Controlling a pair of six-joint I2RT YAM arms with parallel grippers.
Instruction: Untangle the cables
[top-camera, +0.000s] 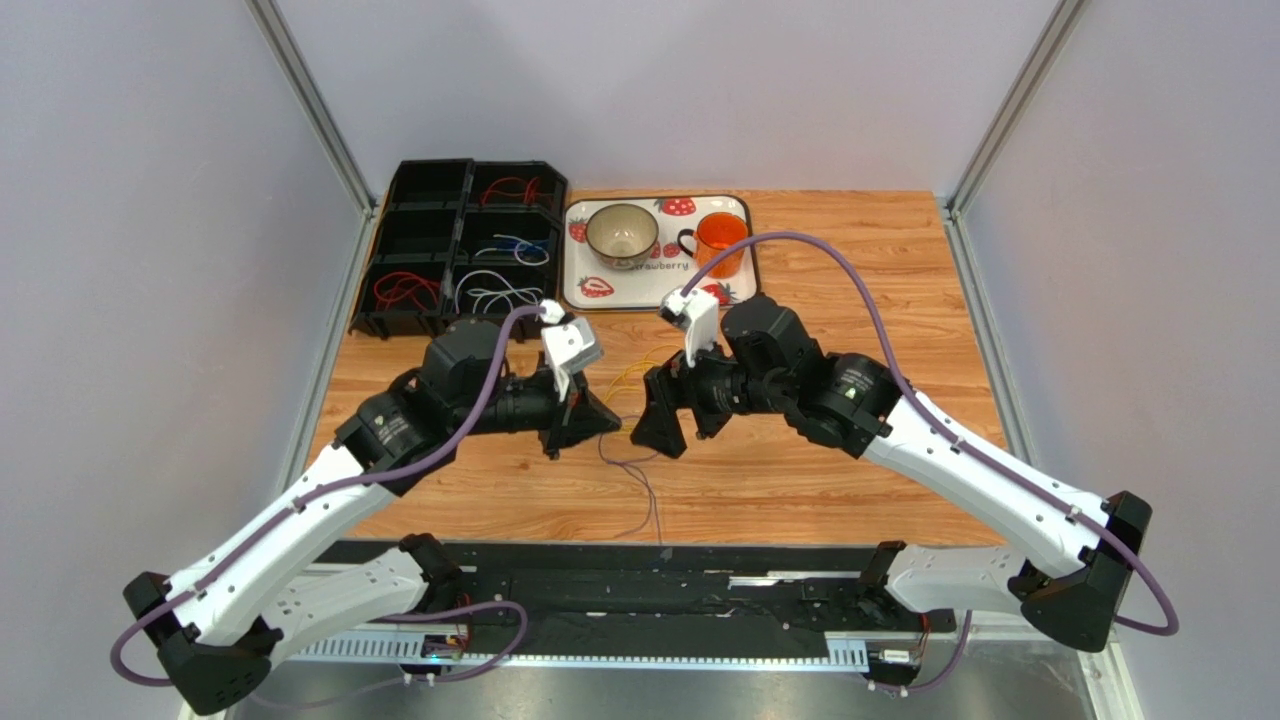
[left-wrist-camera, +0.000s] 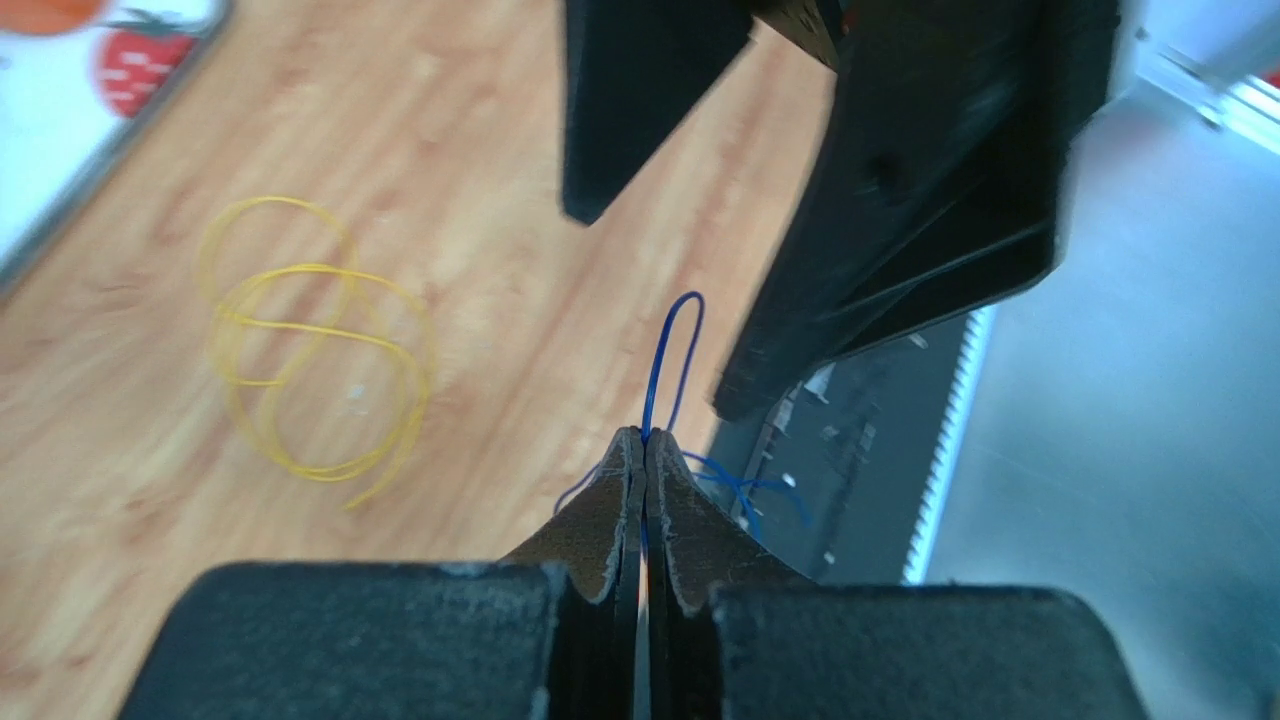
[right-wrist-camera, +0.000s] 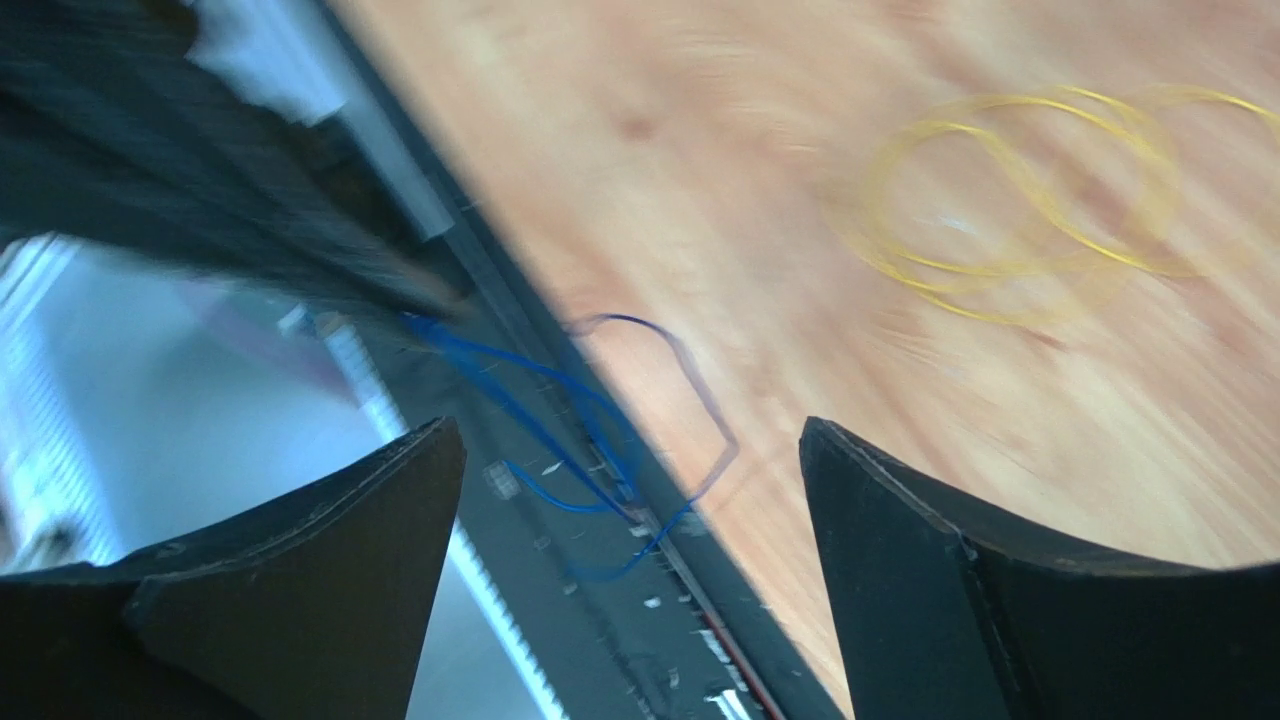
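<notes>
My left gripper is shut on a thin blue cable. A small loop of it sticks out past the fingertips, and the rest hangs down toward the table's near edge. In the top view the left gripper faces my right gripper at mid-table, close together. The right gripper is open with nothing between its fingers; the blue cable dangles beyond them. A yellow cable lies coiled loose on the wood, also visible as the yellow cable in the right wrist view.
A black divided bin at the back left holds red, blue and white cable loops. A strawberry-print tray beside it carries a bowl and an orange cup. A black metal rail runs along the near edge.
</notes>
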